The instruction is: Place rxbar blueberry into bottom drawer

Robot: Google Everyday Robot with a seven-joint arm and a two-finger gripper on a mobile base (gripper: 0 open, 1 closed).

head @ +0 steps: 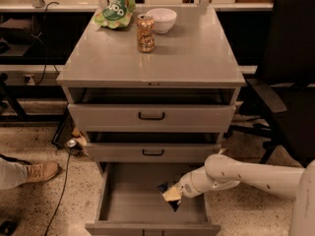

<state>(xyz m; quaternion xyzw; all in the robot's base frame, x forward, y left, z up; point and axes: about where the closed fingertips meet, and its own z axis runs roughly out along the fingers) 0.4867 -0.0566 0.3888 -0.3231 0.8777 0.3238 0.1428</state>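
The bottom drawer of the grey cabinet is pulled open and shows a plain grey inside. My white arm reaches in from the right. My gripper is inside the drawer, over its right part, shut on the rxbar blueberry, a dark navy bar whose ends stick out above and below the pale fingertips. I cannot tell whether the bar touches the drawer floor.
Two shallower drawers with black handles stand slightly open above. On the cabinet top are a green snack bag, a can and a white bowl. A black chair is at right. A person's shoe and cables lie at left.
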